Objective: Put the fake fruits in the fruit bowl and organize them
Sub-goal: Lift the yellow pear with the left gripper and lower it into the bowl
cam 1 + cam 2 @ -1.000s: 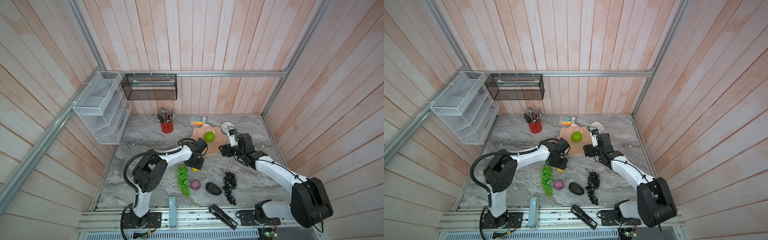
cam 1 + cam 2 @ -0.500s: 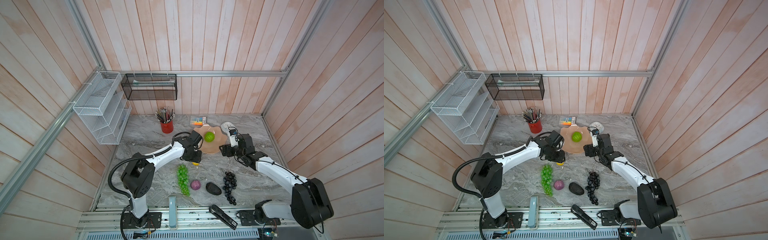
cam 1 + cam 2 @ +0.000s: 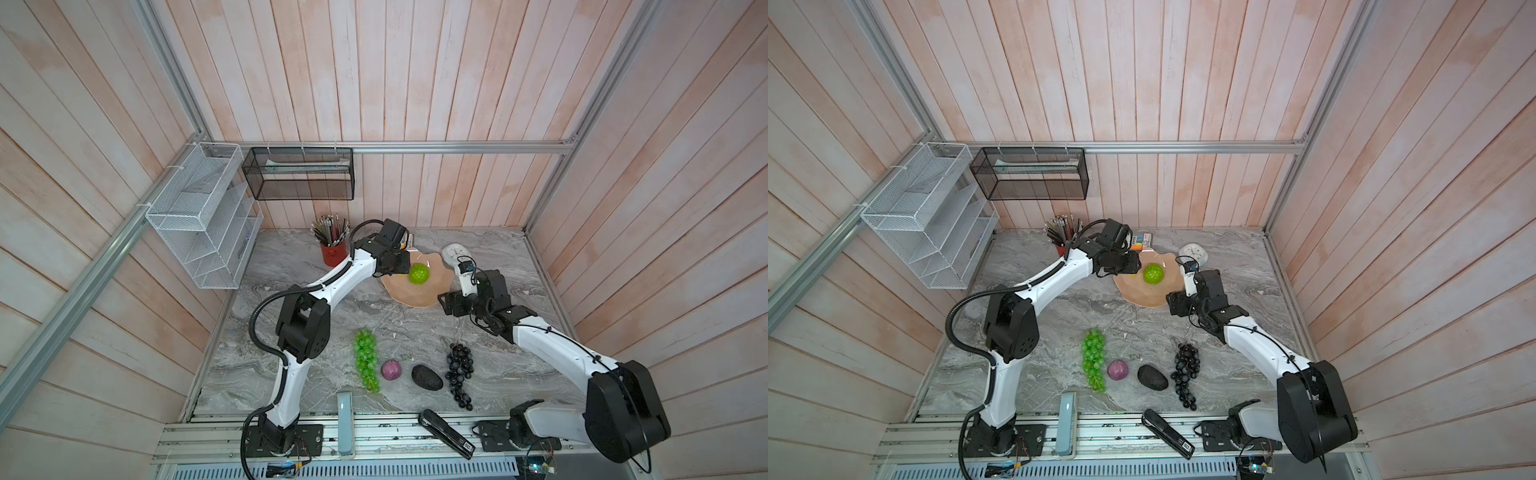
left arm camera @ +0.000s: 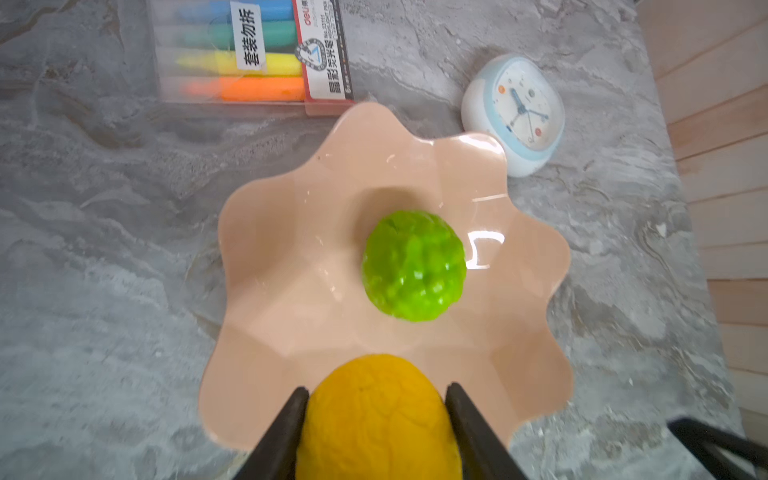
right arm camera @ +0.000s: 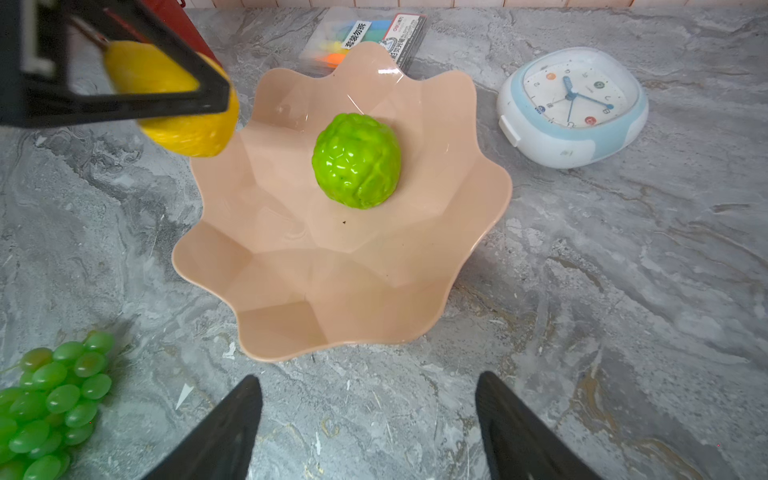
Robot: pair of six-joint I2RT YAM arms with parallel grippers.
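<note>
The yellow stemmed fruit (image 4: 374, 419) is gripped between the two fingers of the left hand (image 4: 376, 390) and is held over the scalloped rim of the peach-pink fruit bowl (image 4: 291, 291). One fruit, the bumpy green ball (image 4: 413, 266), is seen lying inside the bowl near its middle. The right hand (image 5: 368, 380) is held open and empty over the worktop (image 5: 582, 291), just beside the bowl's opposite edge.

In a top view, four fruits are seen in a row on the worktop, well apart from the bowl: the green grape bunch (image 3: 366, 359), the purple ball (image 3: 391, 370), the dark avocado (image 3: 427, 377) and the black-purple grape bunch (image 3: 459, 374). A small white clock (image 4: 515, 112) and a highlighter pack (image 4: 249, 54) are seen just beyond the bowl.
</note>
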